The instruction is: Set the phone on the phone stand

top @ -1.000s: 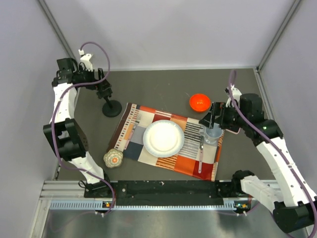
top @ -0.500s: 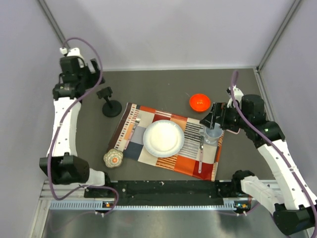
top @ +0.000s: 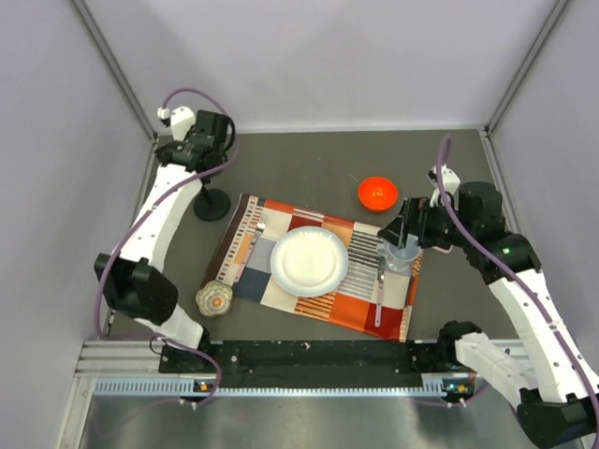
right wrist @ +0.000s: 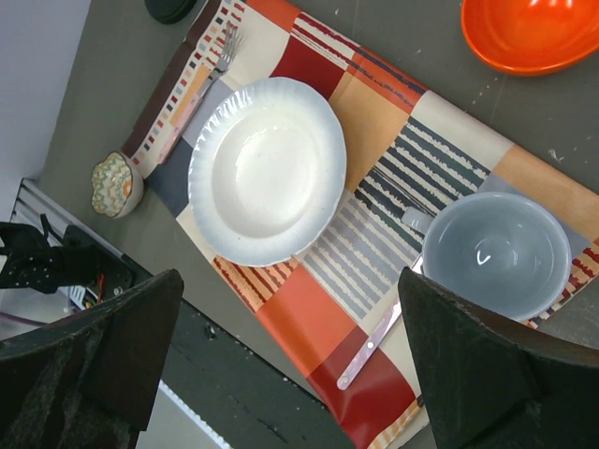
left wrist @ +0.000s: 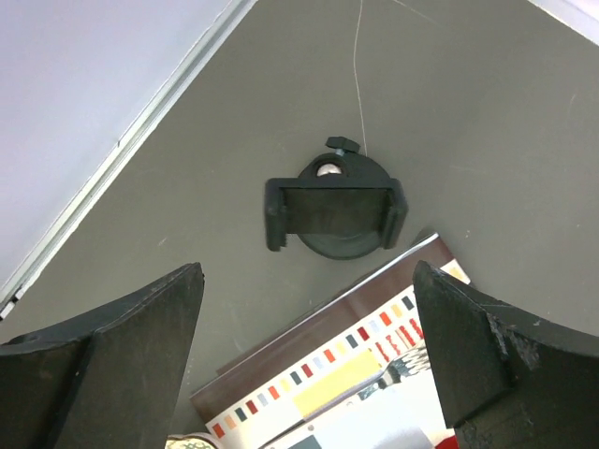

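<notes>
Top external view, left to right: left gripper (left wrist: 307, 279) hangs high over the phone stand (left wrist: 335, 208), fingers spread wide and nothing between them. It is probably sighting the clamp, which faces up ready for loading. The stand sits on the bare table (top: 309, 168), just off the placemat (top: 370, 313) corner. Plate (top: 309, 261) is mid-mat, mug (top: 402, 253) at the mat's right end, orange bowl (top: 377, 193) behind it. Right gripper (right wrist: 290, 281) hovers above mug and plate, fingers apart, empty. Only the phone's pinkish edge shows; the rest is hidden under the right arm (top: 524, 281) beside the mug. Pickup not yet done.
</notes>
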